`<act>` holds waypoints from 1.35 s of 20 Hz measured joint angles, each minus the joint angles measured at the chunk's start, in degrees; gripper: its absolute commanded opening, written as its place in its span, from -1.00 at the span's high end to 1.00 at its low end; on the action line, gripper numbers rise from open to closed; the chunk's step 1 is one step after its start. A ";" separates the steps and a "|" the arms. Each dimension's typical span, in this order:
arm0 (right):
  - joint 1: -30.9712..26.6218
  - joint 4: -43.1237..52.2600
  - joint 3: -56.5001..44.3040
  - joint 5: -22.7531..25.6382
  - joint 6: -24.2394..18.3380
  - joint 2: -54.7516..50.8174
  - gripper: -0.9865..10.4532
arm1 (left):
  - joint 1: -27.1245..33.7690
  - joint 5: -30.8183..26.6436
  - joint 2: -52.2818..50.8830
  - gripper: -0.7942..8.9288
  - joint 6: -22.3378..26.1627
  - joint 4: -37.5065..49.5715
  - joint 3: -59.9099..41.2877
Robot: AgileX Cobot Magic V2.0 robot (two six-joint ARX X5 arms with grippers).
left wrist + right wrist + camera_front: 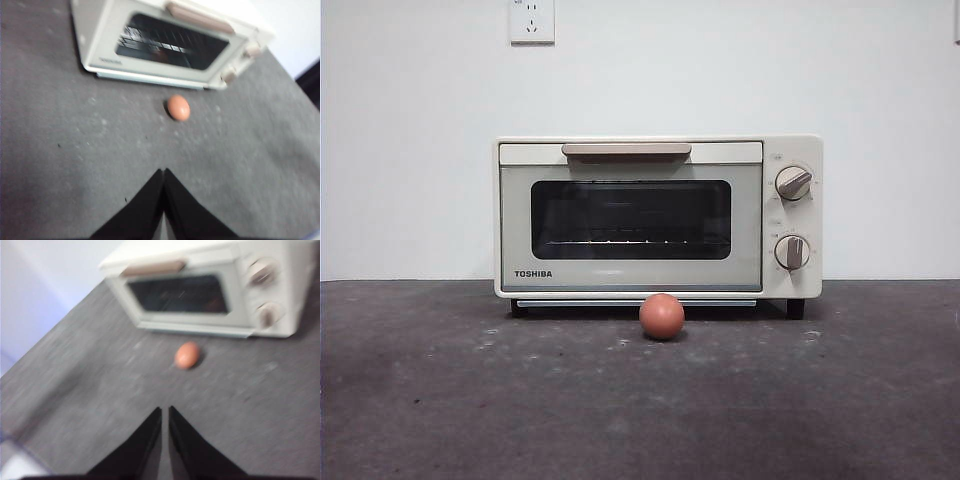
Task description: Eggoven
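A small reddish-brown egg (pixel 662 316) lies on the dark table just in front of a cream TOSHIBA toaster oven (pixel 658 218). The oven's dark glass door is closed, and two round knobs sit on its right side. The egg also shows in the left wrist view (pixel 178 107) and in the right wrist view (pixel 187 355), with the oven behind it (pixel 165 42) (pixel 210 290). My left gripper (pixel 163 172) is shut and empty, well back from the egg. My right gripper (pixel 165 411) is shut and empty, also well back. Neither gripper shows in the front view.
The dark grey table (pixel 470 400) stretches wide around the egg. A white wall stands behind the oven with a wall socket (pixel 532 20) high up. The table's left edge shows in the right wrist view (pixel 15 450).
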 measured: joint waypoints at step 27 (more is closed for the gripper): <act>20.13 15.76 4.33 9.07 1.86 26.14 0.13 | -3.30 1.68 1.46 0.82 6.47 -5.49 2.01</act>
